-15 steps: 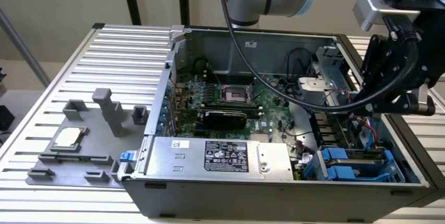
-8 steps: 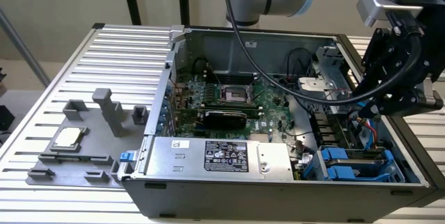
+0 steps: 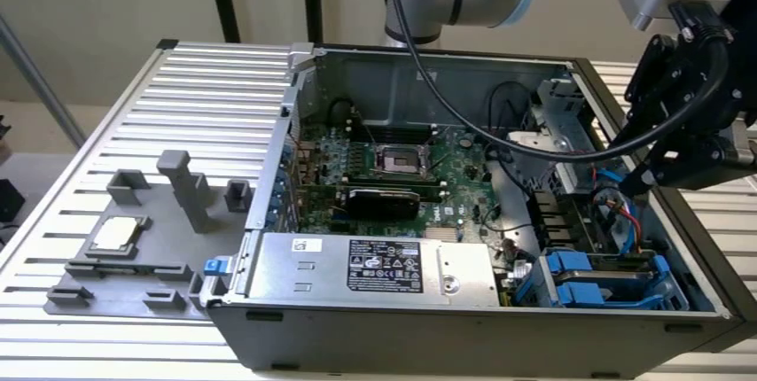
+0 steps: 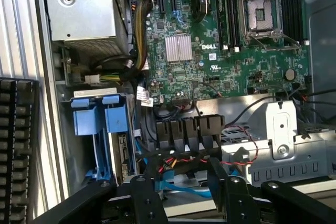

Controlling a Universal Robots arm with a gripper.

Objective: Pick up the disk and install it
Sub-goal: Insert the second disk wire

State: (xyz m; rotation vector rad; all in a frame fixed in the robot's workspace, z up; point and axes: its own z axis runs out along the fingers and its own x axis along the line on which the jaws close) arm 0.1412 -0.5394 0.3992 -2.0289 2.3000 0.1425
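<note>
The disk (image 3: 591,268) sits edge-up in the blue drive cage (image 3: 615,288) at the near corner of the open computer case (image 3: 473,328), on the exterior view's right; its blue carrier tabs stand side by side at the top of the bay, and a sliver of the metal body shows between the cage walls. In the wrist view the same two blue tabs (image 4: 98,115) lie next to each other in the cage, with the drive's edge and its connector strip just beside them. The gripper (image 3: 680,142) hangs above the case's right side, well clear of the disk — its black fingers (image 4: 142,198) are spread apart and hold nothing, the linkage arms showing at the lower edge of the wrist view over a tangle of blue, red and black cables (image 4: 178,166). Just beside the cage lies the silver power supply (image 3: 367,266) with its black label, and behind it the green motherboard (image 3: 391,168) with an empty processor socket (image 3: 400,161). Outside the case, on the ribbed metal table (image 3: 201,89), a grey fixture (image 3: 166,221) carries a small square processor chip (image 3: 115,235) — well apart from the gripper.
</note>
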